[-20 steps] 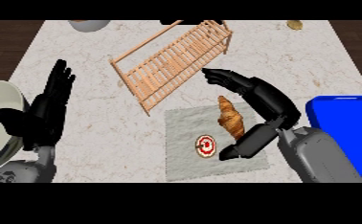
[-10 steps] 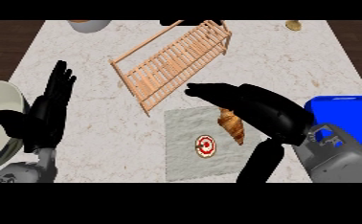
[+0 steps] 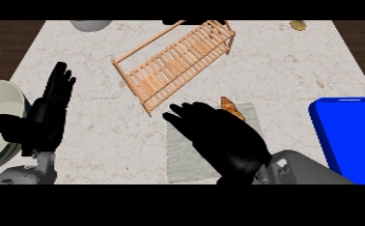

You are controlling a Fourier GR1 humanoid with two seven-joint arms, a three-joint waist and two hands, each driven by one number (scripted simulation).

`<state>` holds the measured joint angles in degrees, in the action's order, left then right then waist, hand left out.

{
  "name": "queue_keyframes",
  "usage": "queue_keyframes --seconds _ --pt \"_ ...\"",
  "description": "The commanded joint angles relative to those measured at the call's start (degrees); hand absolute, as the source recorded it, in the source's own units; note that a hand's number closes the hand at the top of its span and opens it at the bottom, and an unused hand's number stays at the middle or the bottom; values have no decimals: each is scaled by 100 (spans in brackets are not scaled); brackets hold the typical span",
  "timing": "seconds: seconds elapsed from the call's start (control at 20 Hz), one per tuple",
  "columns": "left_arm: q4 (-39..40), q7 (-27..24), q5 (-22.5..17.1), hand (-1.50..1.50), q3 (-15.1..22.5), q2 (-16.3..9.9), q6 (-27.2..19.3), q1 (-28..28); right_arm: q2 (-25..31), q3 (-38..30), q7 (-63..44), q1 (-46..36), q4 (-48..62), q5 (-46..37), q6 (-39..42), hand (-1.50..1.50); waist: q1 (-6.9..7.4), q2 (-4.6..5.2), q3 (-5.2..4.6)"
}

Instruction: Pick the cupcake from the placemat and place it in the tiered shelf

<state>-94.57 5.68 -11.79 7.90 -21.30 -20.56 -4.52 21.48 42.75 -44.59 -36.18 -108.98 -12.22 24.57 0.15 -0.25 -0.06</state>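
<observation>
The right hand [image 3: 222, 140] lies over the grey placemat [image 3: 187, 160], palm down, its forearm coming in from about five o'clock. Its fingers are spread wide and point toward eleven o'clock, fairly straight; the view does not show them curled round anything. The hand covers most of the placemat, and the cupcake cannot be seen: if it is on the mat, it is hidden beneath the palm. At the hand's one o'clock edge the tip of a croissant [image 3: 230, 107] pokes out, lying on the upper right part of the placemat.

The tiered shelf [image 3: 178, 61] is a light wooden slatted rack lying on the desk [image 3: 285, 65] at about twelve o'clock from the hand, running on a slant from the lower left up to the upper right. Its near end is just beside the placemat's upper left corner, and the hand's fingertips are close to it but apart from it.

The left hand [image 3: 46, 114] rests at nine o'clock near the view's left edge, open, fingers up and straight. Behind it a pale round bowl [image 3: 8, 109] shows at the edge. A blue box [image 3: 342, 128] sits at three o'clock. A grey bowl [image 3: 91, 24] sits at eleven o'clock on the desk's far edge, and a small tan object [image 3: 298, 25] at one o'clock.
</observation>
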Motion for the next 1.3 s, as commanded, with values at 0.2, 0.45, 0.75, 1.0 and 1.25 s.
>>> queue_keyframes --seconds 0.2,0.45,0.75,1.0,1.25 --pt "-44 202 73 0 -52 125 52 -150 -124 730 -489 80 404 -1417 301 -150 4 14 5" --pt "62 -114 194 0 -149 257 137 135 -333 670 -483 325 777 -1918 368 -150 9 23 6" --pt "-150 278 507 0 -178 477 113 -49 -555 326 272 888 944 -2454 443 -150 -8 23 7" --pt "-264 148 425 0 -400 480 445 182 -270 158 930 1311 979 -2850 451 -150 -4 23 6" --pt "-33 425 633 0 -464 642 445 -263 -671 263 1281 1673 1336 -3474 155 -150 -16 23 7"
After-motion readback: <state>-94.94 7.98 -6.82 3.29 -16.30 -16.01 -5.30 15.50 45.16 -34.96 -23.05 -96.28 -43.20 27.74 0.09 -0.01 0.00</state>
